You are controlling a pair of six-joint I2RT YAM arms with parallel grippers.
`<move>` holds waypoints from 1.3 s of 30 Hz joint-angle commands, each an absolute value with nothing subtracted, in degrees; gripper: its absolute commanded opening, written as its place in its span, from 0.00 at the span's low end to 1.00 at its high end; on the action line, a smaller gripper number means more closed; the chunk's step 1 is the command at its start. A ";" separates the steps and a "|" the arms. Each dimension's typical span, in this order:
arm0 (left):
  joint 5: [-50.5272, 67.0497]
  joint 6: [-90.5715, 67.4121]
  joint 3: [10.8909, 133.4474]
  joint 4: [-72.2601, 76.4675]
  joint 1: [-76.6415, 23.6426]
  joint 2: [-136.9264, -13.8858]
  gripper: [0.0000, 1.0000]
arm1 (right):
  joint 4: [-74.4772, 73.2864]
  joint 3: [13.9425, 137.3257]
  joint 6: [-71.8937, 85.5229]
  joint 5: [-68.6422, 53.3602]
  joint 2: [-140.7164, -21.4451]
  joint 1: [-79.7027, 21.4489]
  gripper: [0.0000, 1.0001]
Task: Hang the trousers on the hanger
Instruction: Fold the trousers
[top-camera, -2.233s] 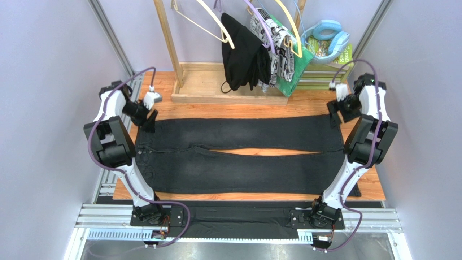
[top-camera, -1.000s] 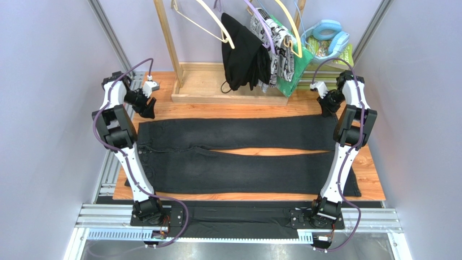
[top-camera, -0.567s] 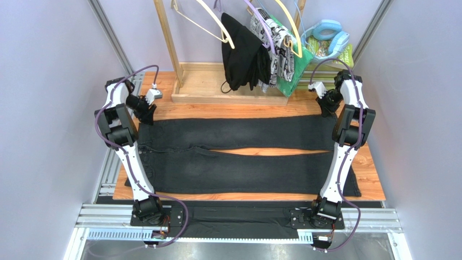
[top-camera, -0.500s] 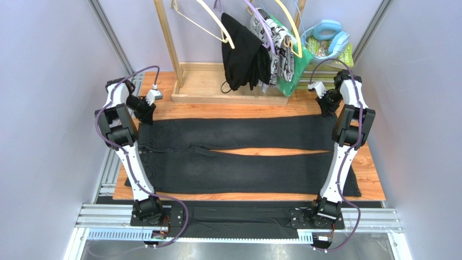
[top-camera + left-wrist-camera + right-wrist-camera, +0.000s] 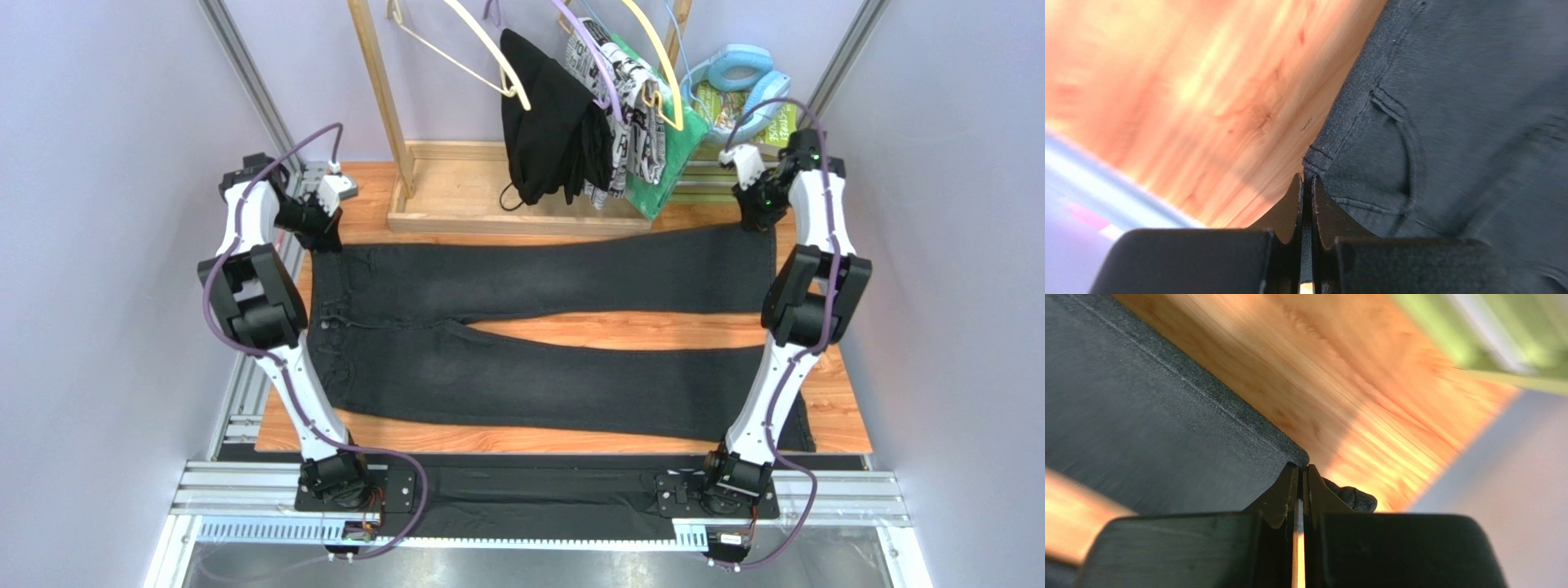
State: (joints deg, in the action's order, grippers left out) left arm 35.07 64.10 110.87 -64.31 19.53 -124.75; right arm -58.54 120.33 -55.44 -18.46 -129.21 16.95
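The dark trousers (image 5: pixel 540 368) lie flat across the wooden table, waist at the left and legs running right. My left gripper (image 5: pixel 325 235) is shut on the far corner of the waistband; in the left wrist view the jaws (image 5: pixel 1306 182) pinch the denim (image 5: pixel 1444 122) beside a belt loop. My right gripper (image 5: pixel 750 222) is shut on the far leg's hem corner; in the right wrist view its tips (image 5: pixel 1303 471) clamp the cloth (image 5: pixel 1155 429). The far leg is stretched between both grippers. The pale cream hanger (image 5: pixel 481 49) hangs on the rack at the back, apart from both grippers.
The wooden rack base (image 5: pixel 454 196) stands just behind the trousers. On the rack hang a black garment (image 5: pixel 546 110), a patterned cloth (image 5: pixel 632 92), a yellow hanger (image 5: pixel 653 49) and a purple hanger (image 5: pixel 586 47). A green bag (image 5: pixel 672 153) and a blue object (image 5: pixel 748 76) sit at back right.
My left gripper has shut on the waistband corner. Both grippers have drawn back toward the rack, dragging the far leg with them, so the gap between the legs has widened.
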 commanded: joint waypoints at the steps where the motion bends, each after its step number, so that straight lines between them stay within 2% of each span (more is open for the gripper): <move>1: 42.88 63.72 104.26 -56.27 21.18 -110.67 0.00 | -54.84 117.87 -53.26 -23.54 -114.89 19.86 0.00; 5: 46.49 63.80 93.63 -51.51 23.90 -101.09 0.00 | -55.28 110.59 -55.45 -27.68 -105.40 22.84 0.00; 11: 47.64 75.57 71.50 -49.83 30.31 -85.63 0.00 | -56.07 87.66 -67.57 -31.55 -86.33 28.56 0.00; 16: 40.79 89.46 60.40 -53.09 33.13 -83.85 0.00 | -56.95 63.49 -81.45 -27.69 -74.82 31.64 0.00; 19: 34.74 92.63 53.80 -50.19 33.13 -84.99 0.00 | -52.31 53.54 -84.63 -23.92 -73.65 32.69 0.00; 24: 29.98 88.17 52.99 -45.01 32.70 -90.43 0.00 | -46.93 53.60 -80.08 -22.32 -79.44 32.08 0.00; 29: 33.04 81.31 61.76 -47.98 32.61 -90.09 0.00 | -54.46 69.48 -74.27 -24.25 -84.11 31.73 0.00; 33: 36.38 81.91 69.77 -56.74 32.78 -88.16 0.00 | -62.56 77.51 -76.28 -26.27 -81.32 32.69 0.00; 36: 37.53 86.10 73.03 -62.21 33.92 -86.66 0.00 | -68.63 76.30 -82.06 -26.81 -77.53 34.79 0.00; 39: 34.73 92.34 70.94 -66.09 34.36 -85.78 0.00 | -71.10 66.76 -89.87 -24.88 -71.47 37.86 0.00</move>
